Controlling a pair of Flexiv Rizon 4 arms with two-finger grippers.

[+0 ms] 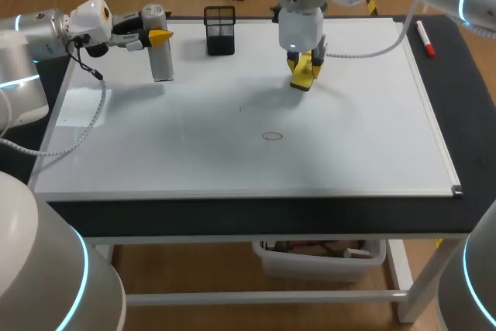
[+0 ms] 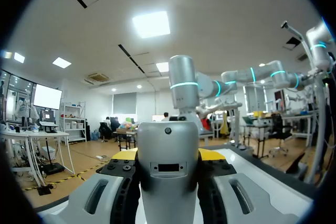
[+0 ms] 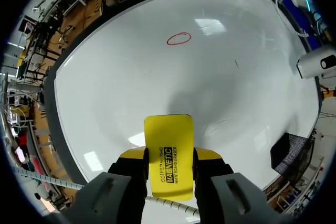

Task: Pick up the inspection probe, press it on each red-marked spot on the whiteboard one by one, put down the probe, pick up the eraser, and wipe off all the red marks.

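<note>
Eraser [image 3: 168, 135] is clamped in right gripper [image 1: 304, 67], over the whiteboard [image 1: 364, 145], behind the red mark [image 1: 272, 136]. Probe [image 1: 160, 58] is gripped by left gripper [image 1: 158, 36], well left of the mark.

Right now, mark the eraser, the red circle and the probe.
eraser [image 3: 168, 148]: right wrist view, middle of yellow face.
red circle [image 1: 273, 136]: head view, its centre.
probe [image 1: 162, 63]: head view, pale lower body.

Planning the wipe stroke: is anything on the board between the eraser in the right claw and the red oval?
Nothing visible does. Only bare whiteboard lies between the eraser in the right claw and the red oval. The mesh pen holder and the left claw holding the inspection probe are off to one side.
</note>
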